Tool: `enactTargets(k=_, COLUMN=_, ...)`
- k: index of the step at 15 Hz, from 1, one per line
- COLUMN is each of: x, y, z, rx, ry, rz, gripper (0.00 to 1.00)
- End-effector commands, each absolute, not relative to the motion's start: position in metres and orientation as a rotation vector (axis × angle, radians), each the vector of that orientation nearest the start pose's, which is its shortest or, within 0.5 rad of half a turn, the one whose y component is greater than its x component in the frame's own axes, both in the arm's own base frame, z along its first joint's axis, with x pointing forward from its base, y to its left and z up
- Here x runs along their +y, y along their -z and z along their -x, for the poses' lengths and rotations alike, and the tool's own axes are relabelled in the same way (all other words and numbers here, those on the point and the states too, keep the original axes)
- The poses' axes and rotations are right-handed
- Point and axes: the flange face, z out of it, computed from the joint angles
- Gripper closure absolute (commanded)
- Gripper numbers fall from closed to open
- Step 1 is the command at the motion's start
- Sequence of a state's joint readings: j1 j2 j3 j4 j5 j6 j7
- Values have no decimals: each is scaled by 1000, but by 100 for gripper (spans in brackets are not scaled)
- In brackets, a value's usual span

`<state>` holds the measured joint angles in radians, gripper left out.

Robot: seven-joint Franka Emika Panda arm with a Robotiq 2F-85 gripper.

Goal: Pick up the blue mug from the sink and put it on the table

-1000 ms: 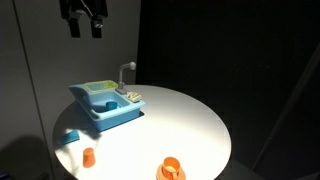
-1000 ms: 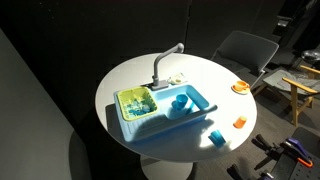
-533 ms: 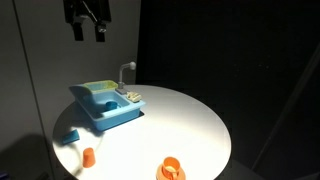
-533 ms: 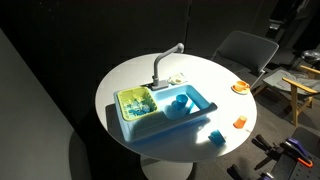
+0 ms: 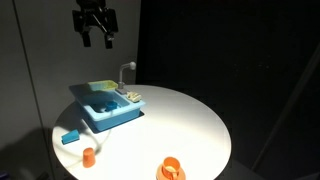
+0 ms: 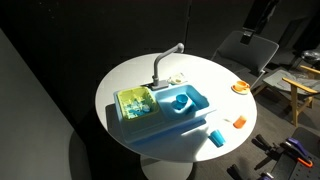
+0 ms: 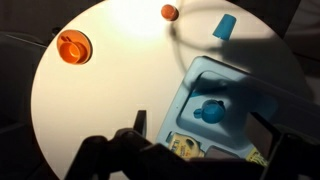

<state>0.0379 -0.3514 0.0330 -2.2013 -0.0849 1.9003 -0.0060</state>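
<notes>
The blue mug stands in the basin of the light-blue sink, handle out to one side. It also shows in an exterior view. The sink stands near the edge of the round white table, with a white faucet behind the basin. My gripper hangs high above the sink, open and empty. In the wrist view its two dark fingers frame the basin and mug far below.
A small blue cup and a small orange cup sit beside the sink. An orange dish lies near the table edge. A yellow-green item fills the sink's side compartment. A chair stands beyond the table.
My gripper has moved sideways and slightly down, closer to above the sink. It stays open. The mug and other things have not moved.
</notes>
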Motion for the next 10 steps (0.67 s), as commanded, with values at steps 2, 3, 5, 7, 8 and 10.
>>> enactTargets(k=2, x=38, y=-518, z=-477, rx=-244, ry=119, rz=3213, gripper=0)
enactTargets(k=3, x=41, y=-513, z=-480, rx=-256, ry=128, rz=3209, gripper=0)
enactTargets(k=5, x=47, y=-504, z=-486, rx=-269, ry=146, rz=3205, gripper=0)
enactTargets(k=7, x=54, y=-494, z=-492, rx=-278, ry=157, rz=3198, gripper=0)
enactTargets(k=8, x=58, y=-489, z=-495, rx=-279, ry=160, rz=3190, gripper=0)
enactTargets(k=10, x=66, y=-480, z=-500, rx=-283, ry=169, rz=3181, gripper=0)
